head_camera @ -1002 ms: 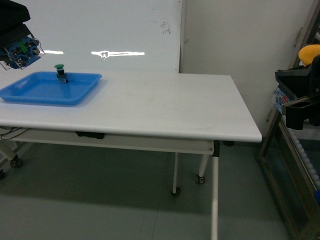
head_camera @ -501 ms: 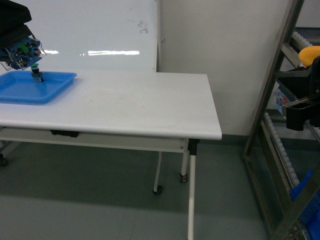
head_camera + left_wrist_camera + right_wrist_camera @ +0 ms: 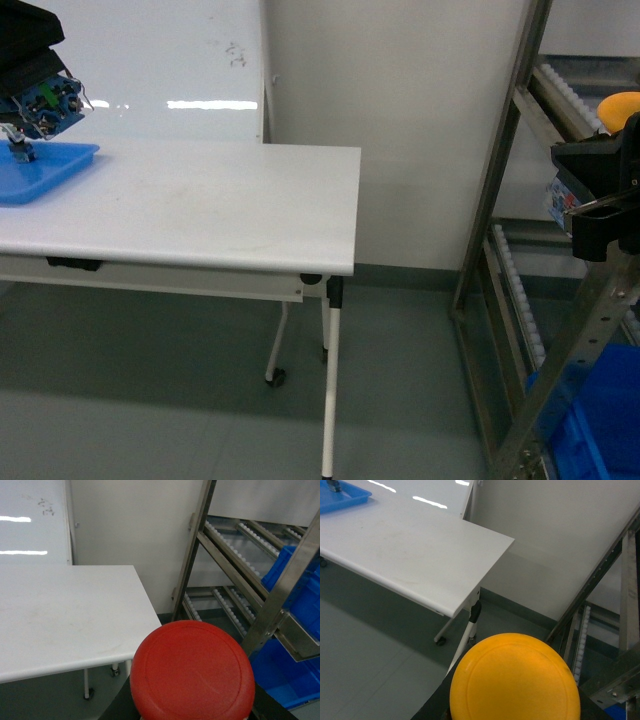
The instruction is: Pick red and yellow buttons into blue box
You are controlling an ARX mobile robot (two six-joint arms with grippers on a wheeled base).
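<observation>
The red button's cap [image 3: 192, 675] fills the bottom of the left wrist view, with dark jaws on either side of it. In the head view my left gripper [image 3: 40, 105] is raised at the top left, shut on that button's clear base. The yellow button's cap [image 3: 515, 680] fills the bottom of the right wrist view, and its edge [image 3: 620, 104] shows above my right gripper [image 3: 603, 215], which is shut on it at the right edge. A deep blue box [image 3: 598, 425] sits low in the metal rack, and its inside [image 3: 282, 677] shows behind the red cap.
The white table [image 3: 200, 205] stands at the left, with a shallow blue tray [image 3: 45, 165] holding a green-capped button [image 3: 20, 148]. A metal roller rack [image 3: 505, 180] rises at the right, with another blue crate [image 3: 295, 577] on a sloped shelf. Grey floor lies between.
The head view has swung to the right: table and tray have slid toward the left edge, and the rack with the blue box has come into view. Both grippers still hold their buttons.
</observation>
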